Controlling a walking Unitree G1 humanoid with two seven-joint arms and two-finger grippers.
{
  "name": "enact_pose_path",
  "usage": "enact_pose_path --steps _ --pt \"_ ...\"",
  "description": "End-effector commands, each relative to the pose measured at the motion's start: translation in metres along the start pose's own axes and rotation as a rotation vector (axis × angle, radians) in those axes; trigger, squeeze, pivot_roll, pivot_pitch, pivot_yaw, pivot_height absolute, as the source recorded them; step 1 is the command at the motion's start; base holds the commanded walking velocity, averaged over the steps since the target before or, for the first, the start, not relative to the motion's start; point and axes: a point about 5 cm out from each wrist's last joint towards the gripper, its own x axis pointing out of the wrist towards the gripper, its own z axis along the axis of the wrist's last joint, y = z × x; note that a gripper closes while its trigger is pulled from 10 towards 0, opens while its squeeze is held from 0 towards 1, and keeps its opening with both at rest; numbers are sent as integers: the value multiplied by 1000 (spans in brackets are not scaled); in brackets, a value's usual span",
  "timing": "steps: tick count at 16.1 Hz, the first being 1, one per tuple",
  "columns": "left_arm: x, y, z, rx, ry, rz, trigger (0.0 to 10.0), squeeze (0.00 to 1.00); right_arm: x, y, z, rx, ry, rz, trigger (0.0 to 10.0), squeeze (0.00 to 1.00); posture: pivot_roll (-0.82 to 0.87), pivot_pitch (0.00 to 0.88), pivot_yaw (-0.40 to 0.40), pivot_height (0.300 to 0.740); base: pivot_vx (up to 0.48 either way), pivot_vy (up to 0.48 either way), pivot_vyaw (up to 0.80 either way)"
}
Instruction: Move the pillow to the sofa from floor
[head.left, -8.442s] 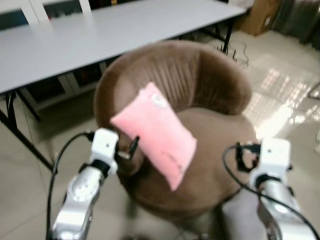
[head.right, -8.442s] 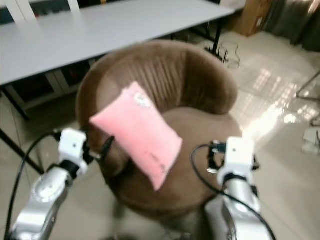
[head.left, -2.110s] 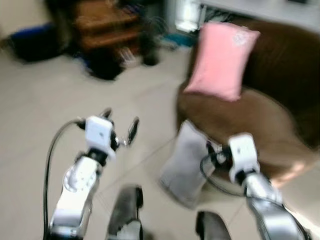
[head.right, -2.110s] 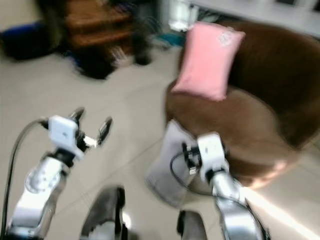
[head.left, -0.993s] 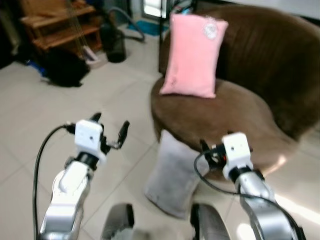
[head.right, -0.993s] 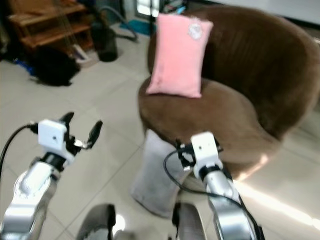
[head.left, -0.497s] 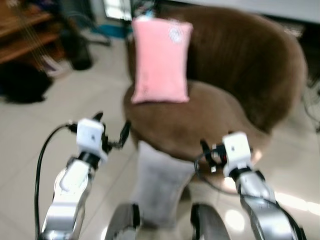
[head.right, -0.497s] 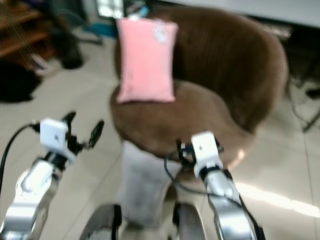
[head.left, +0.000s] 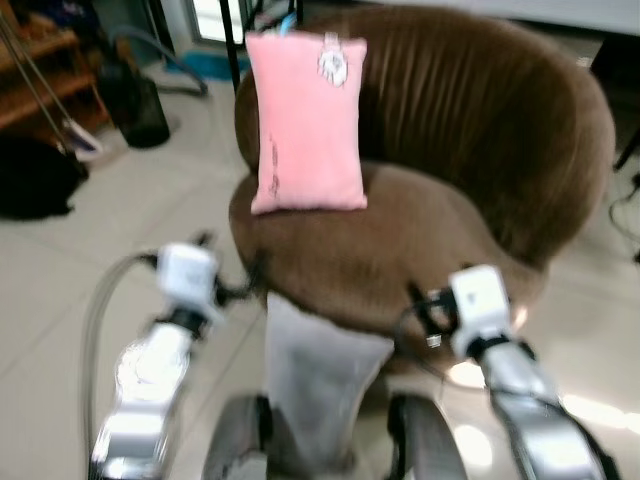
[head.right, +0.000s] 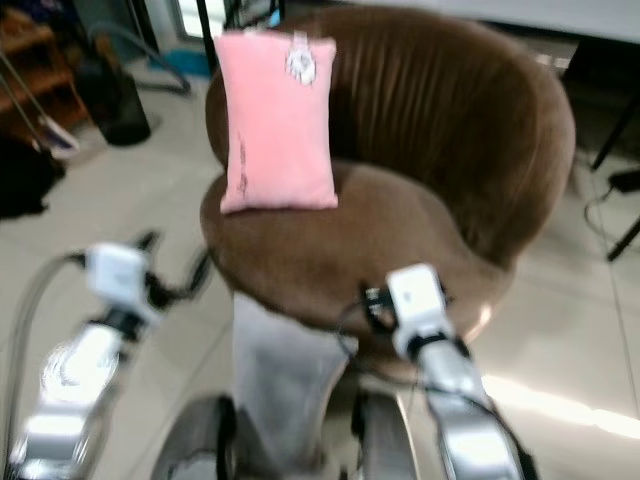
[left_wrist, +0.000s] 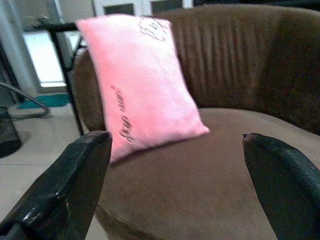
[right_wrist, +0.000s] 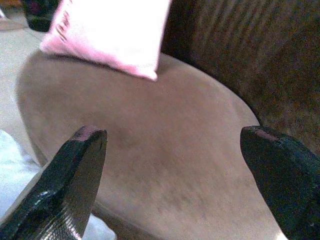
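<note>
A pink pillow stands on the seat of the round brown sofa, leaning against the left of its backrest. On the floor a grey pillow leans against the sofa's front, between my two arms. My left gripper hangs open just left of the grey pillow's top, a little short of the seat edge. In the left wrist view the left gripper has its fingers wide apart and faces the pink pillow. The right gripper is open too, nothing in it, low over the seat front.
Pale floor tiles surround the sofa. A black bag, a dark bin and wooden shelves stand at the left. A black table leg rises behind the sofa. Cables lie at the far right. My feet flank the grey pillow.
The view has swung so the sofa now sits centred and nearer. The grey pillow lies between my feet. Both arms have come lower, grippers still open.
</note>
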Motion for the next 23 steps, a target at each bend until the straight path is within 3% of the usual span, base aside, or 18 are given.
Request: enact_pose_path --steps 1,5,6,7,10,12,14,16,17,18,21,23 --pt "-3 7 0 27 7 8 10000 0 2 6 -1 24 0 37 10000 0 9 57 22 536 0 0 0" --pt "-1 6 -5 84 23 -18 10000 0 20 8 -15 138 43 61 10000 0 1 80 20 536 0 0 0" --pt "-2 2 -7 78 38 -34 10000 0 28 10 -23 123 82 69 10000 816 -5 93 18 536 0 0 0" --pt "-3 -2 -10 71 58 -64 10000 0 33 12 -31 158 128 84 10000 1000 -11 115 10 536 0 0 0" --pt "-17 -16 -21 108 121 -178 10000 0 49 17 -64 304 311 79 10000 1000 43 173 -22 536 0 0 0" --pt "-29 -11 -22 111 130 -184 10000 0 50 22 -77 359 369 43 10000 1000 101 205 -28 536 0 0 0" --pt "-55 -1 -30 116 187 -273 10000 0 49 32 -91 480 433 -10 10000 1000 169 257 16 536 0 0 0" --pt "-68 2 -33 136 209 -308 10000 0 52 35 -92 569 423 -46 10000 1000 206 274 64 536 0 0 0" --pt "-75 0 -35 123 219 -361 10000 0 56 36 -88 672 372 -76 10000 1000 232 292 96 536 0 0 0" --pt "-79 -3 -35 115 215 -397 10000 0 58 37 -84 718 327 -82 10000 1000 259 298 109 536 0 0 0" --pt "-87 -6 -36 109 198 -448 10000 0 60 38 -82 748 262 -107 10000 1000 303 301 128 536 0 0 0" --pt "-92 -8 -37 87 162 -453 10000 0 60 25 -78 760 177 -196 10000 1000 319 312 139 536 0 0 0"
